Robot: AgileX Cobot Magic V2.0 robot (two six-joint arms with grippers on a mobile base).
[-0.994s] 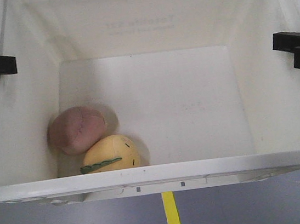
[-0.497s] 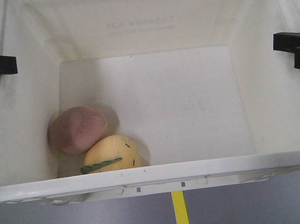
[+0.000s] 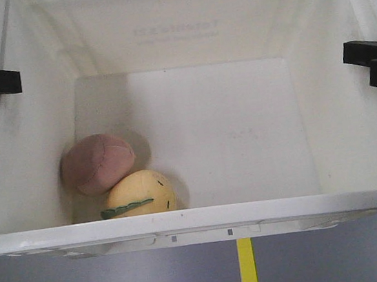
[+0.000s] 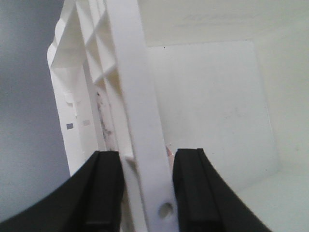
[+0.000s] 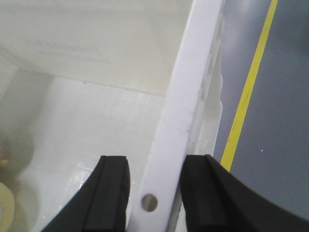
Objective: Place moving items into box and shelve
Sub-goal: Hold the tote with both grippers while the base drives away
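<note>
Left gripper [image 4: 147, 166], right gripper [image 5: 155, 169] clamp box [image 3: 205, 216] rims

Left claw [image 4: 147, 162], right claw [image 5: 155, 164] — matte black, blocky.

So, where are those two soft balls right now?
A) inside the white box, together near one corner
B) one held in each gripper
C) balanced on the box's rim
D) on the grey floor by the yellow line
A: the front view shows the pink-brown ball and the yellow ball lying on the bottom of the white box, while the left gripper and right gripper clamp only its side rims.
</note>
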